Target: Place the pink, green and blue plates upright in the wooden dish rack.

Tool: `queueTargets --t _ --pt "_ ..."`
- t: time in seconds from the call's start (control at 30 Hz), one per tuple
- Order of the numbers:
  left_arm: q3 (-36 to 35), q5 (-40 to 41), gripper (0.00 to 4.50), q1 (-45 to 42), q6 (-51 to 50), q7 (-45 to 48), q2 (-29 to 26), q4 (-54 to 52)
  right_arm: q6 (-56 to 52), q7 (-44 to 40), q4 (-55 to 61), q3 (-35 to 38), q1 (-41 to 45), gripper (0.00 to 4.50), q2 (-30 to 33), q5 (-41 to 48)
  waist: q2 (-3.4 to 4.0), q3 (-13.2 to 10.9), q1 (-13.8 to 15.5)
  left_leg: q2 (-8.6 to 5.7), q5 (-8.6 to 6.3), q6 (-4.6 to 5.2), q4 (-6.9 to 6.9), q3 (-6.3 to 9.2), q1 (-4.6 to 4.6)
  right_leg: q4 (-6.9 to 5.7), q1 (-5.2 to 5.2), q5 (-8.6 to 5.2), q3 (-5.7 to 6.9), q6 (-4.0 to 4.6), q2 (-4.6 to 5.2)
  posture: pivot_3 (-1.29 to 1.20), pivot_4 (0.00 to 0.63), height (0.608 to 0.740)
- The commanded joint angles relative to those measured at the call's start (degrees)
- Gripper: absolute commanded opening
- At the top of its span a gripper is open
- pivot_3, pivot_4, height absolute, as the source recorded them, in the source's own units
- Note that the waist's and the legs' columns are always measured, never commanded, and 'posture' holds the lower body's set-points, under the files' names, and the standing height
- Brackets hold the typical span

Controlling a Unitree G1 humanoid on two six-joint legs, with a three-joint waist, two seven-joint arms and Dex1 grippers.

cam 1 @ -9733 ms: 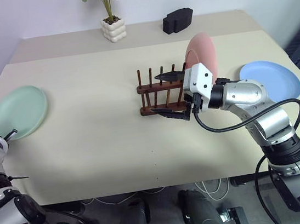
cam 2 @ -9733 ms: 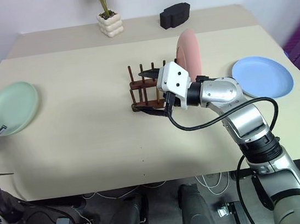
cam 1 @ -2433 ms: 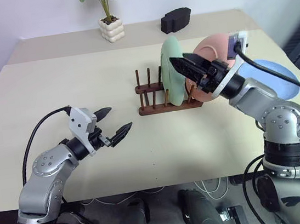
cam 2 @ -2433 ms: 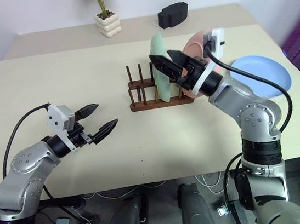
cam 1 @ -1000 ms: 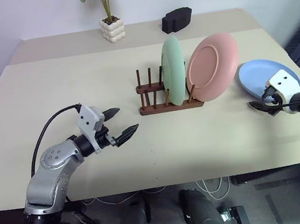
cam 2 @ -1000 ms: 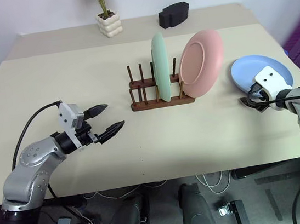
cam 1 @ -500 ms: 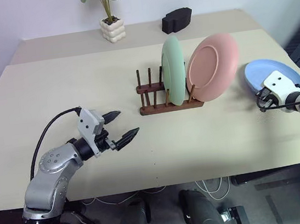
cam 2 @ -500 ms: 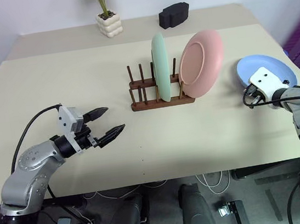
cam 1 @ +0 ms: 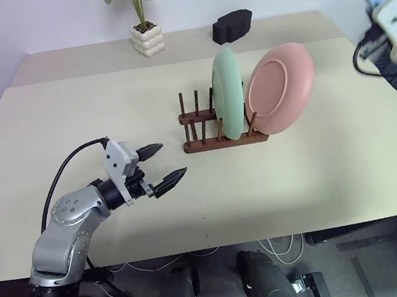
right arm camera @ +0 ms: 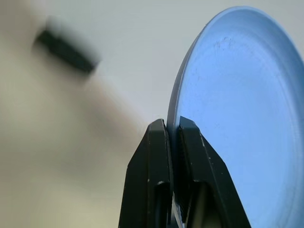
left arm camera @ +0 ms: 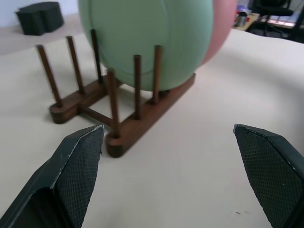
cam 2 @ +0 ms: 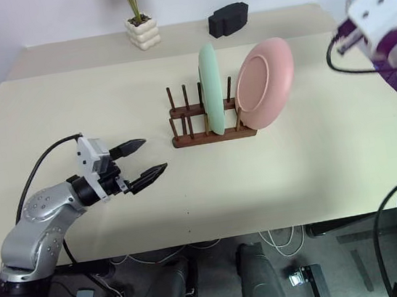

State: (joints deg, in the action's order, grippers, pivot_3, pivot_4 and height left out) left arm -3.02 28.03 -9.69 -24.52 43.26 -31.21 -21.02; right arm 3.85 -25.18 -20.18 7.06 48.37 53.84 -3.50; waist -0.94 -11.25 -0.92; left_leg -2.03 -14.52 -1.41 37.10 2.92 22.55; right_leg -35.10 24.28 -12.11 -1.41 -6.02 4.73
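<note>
Right gripper (right arm camera: 172,124) pinches the rim of the blue plate (right arm camera: 247,123), held high to the right of the wooden dish rack (cam 1: 219,129).

Its two black fingers (right arm camera: 154,156) are closed tight on the plate's edge, the plate standing upright above them. The left gripper (cam 1: 163,165) hangs spread wide and empty over the table (cam 1: 91,111), to the left of the rack and nearer the robot. In the rack the green plate (cam 1: 228,93) stands upright between the pegs, and the pink plate (cam 1: 282,86) leans at the rack's right end, just beside the green one. Behind the rack sit a potted plant (cam 1: 143,20) and a black block (cam 1: 233,25).
</note>
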Motion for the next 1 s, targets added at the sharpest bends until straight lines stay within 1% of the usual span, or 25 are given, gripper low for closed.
queueTargets --t 0.03,0.13,0.2,0.27,0.37,0.47,0.5,0.6,0.7,0.8,1.0 --pt "-1.99 -0.7 4.5 -0.87 2.4 -1.22 0.2 -0.27 1.48 -3.47 8.51 0.81 3.81 0.06 -3.84 6.4 -0.02 0.01 -0.03 0.0 0.0 0.0 0.0 0.01 0.0 0.0 0.0 0.0 0.0 0.0 0.0 0.0 0.15 0.73" --pt "-3.41 -1.09 4.5 -0.84 3.37 -1.97 -0.3 0.61 -3.27 -7.92 16.56 -0.05 4.9 0.06 -9.61 14.53 -0.01 0.01 -0.15 0.04 0.0 0.0 0.0 0.08 -0.02 -0.03 0.0 0.06 0.0 -0.09 -0.02 0.0 0.15 0.73" --pt "-4.66 -1.58 4.5 -0.74 4.25 -2.39 -0.81 1.4 -9.85 -9.84 23.0 -0.35 5.04 0.06 -14.19 22.67 -0.01 0.01 -0.13 0.06 0.0 0.0 0.0 0.23 -0.02 -0.06 0.0 0.1 0.0 -0.15 -0.02 0.0 0.15 0.73" --pt "-6.03 -1.79 4.5 -0.62 4.95 -2.66 -1.29 2.23 -16.23 -9.88 28.92 -0.44 5.02 0.06 -18.74 30.28 -0.01 0.0 -0.04 0.17 0.0 0.0 0.0 0.29 -0.01 -0.09 0.03 0.11 0.0 -0.16 -0.01 0.0 0.15 0.73" --pt "-7.53 -1.72 4.5 -0.17 5.58 -2.55 -1.98 2.93 -24.16 -8.43 35.31 -0.03 4.03 0.06 -23.92 40.07 -0.01 0.01 0.37 0.2 0.0 0.0 0.01 0.4 0.04 -0.1 0.05 0.11 0.07 -0.16 0.0 0.0 0.15 0.73" --pt "-8.9 -2.0 4.5 0.49 6.14 -2.58 -2.64 3.66 -31.9 -4.51 40.27 0.33 2.6 0.06 -28.93 50.24 -0.02 0.01 0.33 0.18 0.0 0.0 0.02 0.43 0.06 -0.09 0.04 0.09 0.09 -0.11 0.02 0.0 0.15 0.73" --pt "-9.35 -2.08 4.5 0.68 6.34 -2.6 -2.85 3.91 -34.68 -2.53 41.43 0.63 1.84 0.06 -30.71 54.82 -0.02 0.02 0.29 0.18 0.0 0.0 0.02 0.44 0.06 -0.09 0.04 0.05 0.09 -0.03 0.03 0.0 0.15 0.73" --pt "-10.27 -2.22 4.5 1.01 6.8 -2.67 -3.34 4.41 -40.53 2.31 43.68 0.59 -0.36 0.06 -33.98 63.46 -0.03 0.02 0.18 0.19 0.0 0.0 0.01 0.44 0.05 -0.1 0.06 0.03 0.09 0.03 0.03 0.0 0.15 0.73" --pt "-10.81 -2.49 4.5 1.22 6.91 -2.64 -3.6 4.64 -44.27 9.0 44.33 0.45 -1.56 0.06 -37.0 69.44 -0.02 0.02 0.1 0.2 0.0 0.0 0.0 0.42 0.05 -0.11 0.09 0.04 0.09 0.05 0.02 0.0 0.15 0.73" --pt "-11.08 -2.64 4.5 1.36 6.89 -2.57 -3.75 4.7 -45.79 16.37 44.28 -0.01 -2.39 0.06 -41.29 74.48 -0.02 0.01 0.0 0.22 0.0 0.0 -0.02 0.4 0.06 -0.14 0.14 0.05 0.08 0.05 0.01 0.0 0.15 0.73" --pt "-11.38 -2.55 4.5 1.89 6.69 -2.6 -3.99 4.41 -47.95 23.25 42.49 -1.64 -2.5 0.06 -44.76 77.17 -0.02 0.02 -0.07 0.23 0.0 0.0 -0.04 0.37 0.06 -0.14 0.16 0.05 0.09 0.04 -0.01 0.0 0.15 0.73"
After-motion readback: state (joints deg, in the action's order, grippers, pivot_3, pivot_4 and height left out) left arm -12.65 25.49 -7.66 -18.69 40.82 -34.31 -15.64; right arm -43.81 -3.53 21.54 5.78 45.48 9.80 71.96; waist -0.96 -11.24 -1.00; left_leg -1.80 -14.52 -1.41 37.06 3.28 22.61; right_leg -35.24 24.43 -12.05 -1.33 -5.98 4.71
